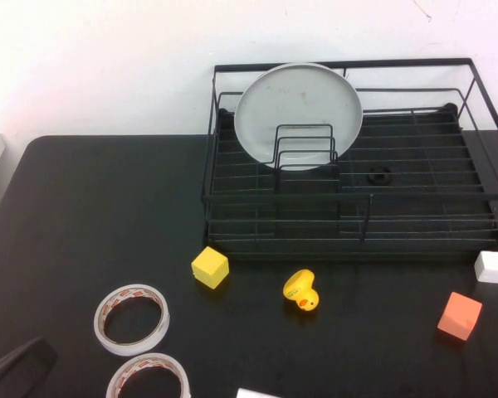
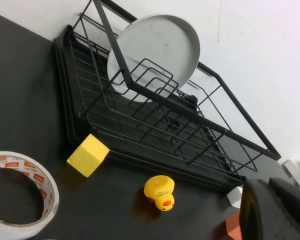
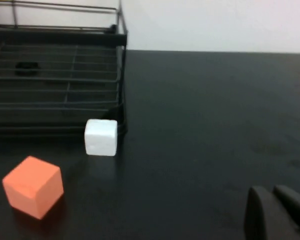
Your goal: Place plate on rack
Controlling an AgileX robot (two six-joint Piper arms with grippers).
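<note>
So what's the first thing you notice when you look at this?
The big pale plate stands on edge in the black wire rack at the back of the table, leaning among the upright loops. Out front sit a yellow rubber duck and a yellow block. The left gripper hovers high above the near left corner, and the right gripper moves well above the table beyond the rack's right end.

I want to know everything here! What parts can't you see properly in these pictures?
- Plate: lower edge hidden behind the rack's wire dividers, high view.
- Left gripper: cut off by the picture's edge, left wrist view.
- Right gripper: likewise, right wrist view.
- Tape ring: cut off, high view.
</note>
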